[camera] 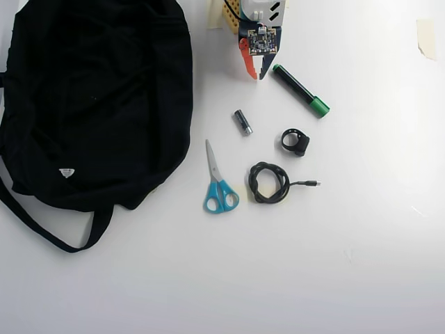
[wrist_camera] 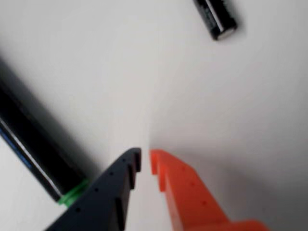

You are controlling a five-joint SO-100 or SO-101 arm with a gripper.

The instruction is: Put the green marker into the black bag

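The green marker (camera: 299, 88) lies slanted on the white table in the overhead view, black barrel with a bright green cap at its lower right end. In the wrist view its barrel (wrist_camera: 33, 154) runs along the left edge and ends in a green ring beside the dark finger. My gripper (camera: 256, 75) hovers just left of the marker's upper end. Its dark blue and orange fingertips nearly touch, and the gripper (wrist_camera: 145, 161) is shut with nothing held. The black bag (camera: 97, 97) fills the upper left of the overhead view, its strap trailing toward the bottom.
A small battery (camera: 243, 121) lies below the gripper and shows at the top of the wrist view (wrist_camera: 216, 17). Blue-handled scissors (camera: 219, 184), a coiled black cable (camera: 270, 182) and a small black ring part (camera: 296, 142) lie mid-table. A tape scrap (camera: 425, 36) sits at the far right.
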